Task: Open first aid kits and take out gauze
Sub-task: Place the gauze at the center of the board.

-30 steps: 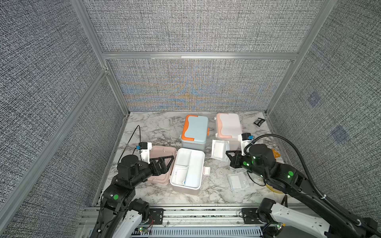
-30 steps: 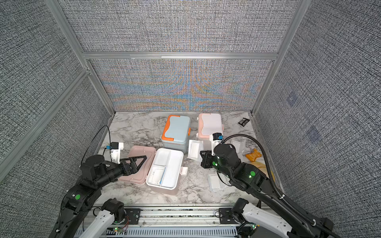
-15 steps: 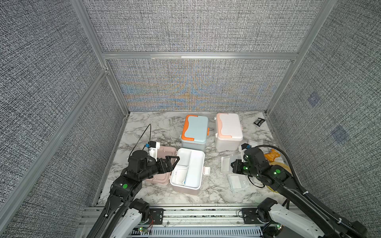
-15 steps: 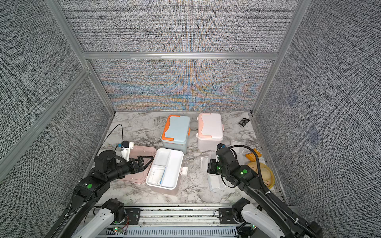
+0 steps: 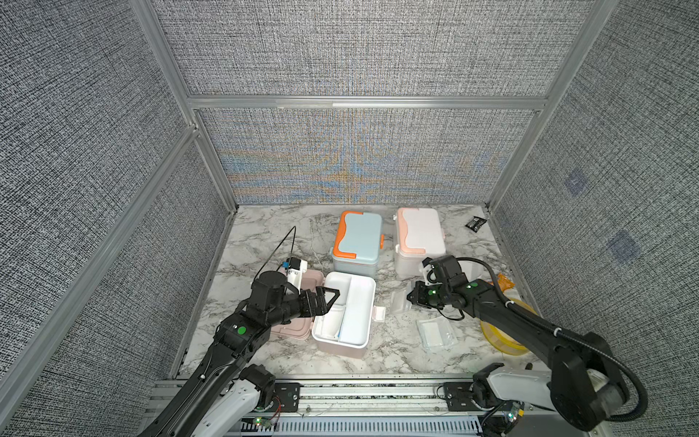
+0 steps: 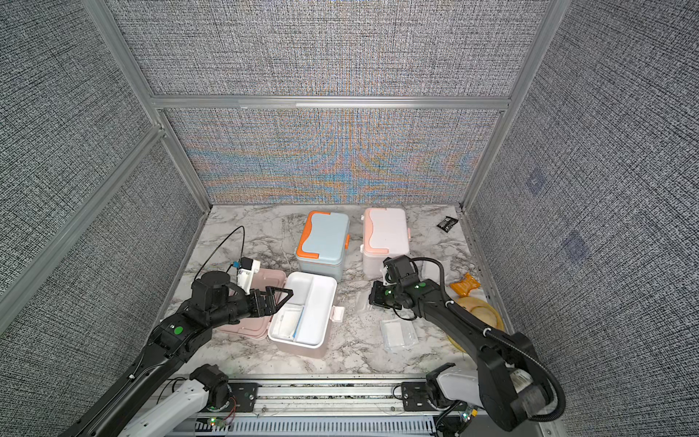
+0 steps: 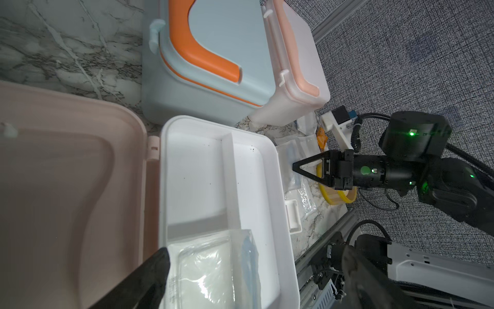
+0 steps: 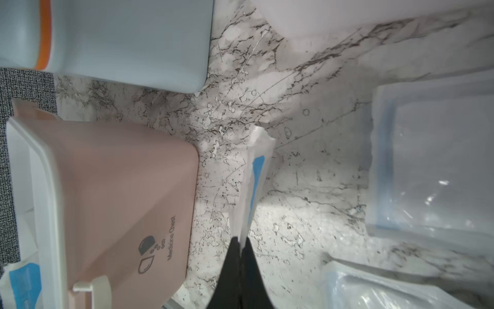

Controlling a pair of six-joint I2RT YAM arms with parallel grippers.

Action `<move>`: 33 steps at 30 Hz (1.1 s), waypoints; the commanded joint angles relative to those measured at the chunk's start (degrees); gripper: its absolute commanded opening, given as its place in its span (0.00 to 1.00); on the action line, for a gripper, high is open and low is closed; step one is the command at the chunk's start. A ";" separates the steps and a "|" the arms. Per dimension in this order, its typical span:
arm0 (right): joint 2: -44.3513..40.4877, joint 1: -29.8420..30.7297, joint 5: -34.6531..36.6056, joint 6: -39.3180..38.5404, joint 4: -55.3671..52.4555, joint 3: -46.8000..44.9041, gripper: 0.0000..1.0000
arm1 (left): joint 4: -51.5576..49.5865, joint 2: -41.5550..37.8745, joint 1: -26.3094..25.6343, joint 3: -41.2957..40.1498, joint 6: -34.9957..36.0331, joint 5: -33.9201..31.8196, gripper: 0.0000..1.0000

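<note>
left gripper (image 5: 328, 299): jaws wide apart, nothing between them; hangs over the hinge side of pink kit (image 5: 342, 350)
right gripper (image 5: 411, 297): jaws pressed together on one edge of held gauze (image 5: 399, 302); right wrist view shows fingertips (image 8: 235, 256) pinching the wrapper, seen edge-on
held gauze: between pink kit and right arm, over bare table (image 5: 264, 242); stands tilted on edge; cannot tell if its low edge touches the table
pink kit: open; lid (image 5: 313, 280) flat on the table at its left; white divided tray faces up; clasp side faces right gripper
kit gauze (image 6: 287, 323): flat in the tray's small near compartment; under left gripper; apart from the fingers
table gauze (image 5: 437, 333): flat on the table, right of pink kit, nearer the robot than right gripper
far gauze (image 6: 431, 269): by white kit (image 5: 419, 236); partly hidden behind right arm
blue kit (image 5: 357, 238): shut; orange handle; just behind pink kit
white kit: shut; peach handle; just beside blue kit, on its right
black packet (image 5: 476, 222): far right corner
orange packet (image 5: 503, 282); yellow roll (image 5: 505, 336): right edge; roll partly under right arm
</note>
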 commanded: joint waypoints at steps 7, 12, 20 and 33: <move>8.23 -1.84 -0.40 -3.34 2.27 1.18 0.00 | 1.24 0.00 -0.48 0.31 1.11 -1.06 1.00; 12.25 -2.62 0.22 -4.62 2.67 2.44 0.00 | 1.33 0.79 -0.55 0.56 1.32 -1.34 1.00; 11.91 -2.97 1.54 -4.94 1.71 2.75 0.36 | 0.86 2.88 -0.61 1.81 1.63 -1.04 1.00; -13.55 -1.62 -0.74 -2.80 -4.35 -1.30 0.95 | -2.06 0.82 -1.83 9.07 2.24 -1.18 1.00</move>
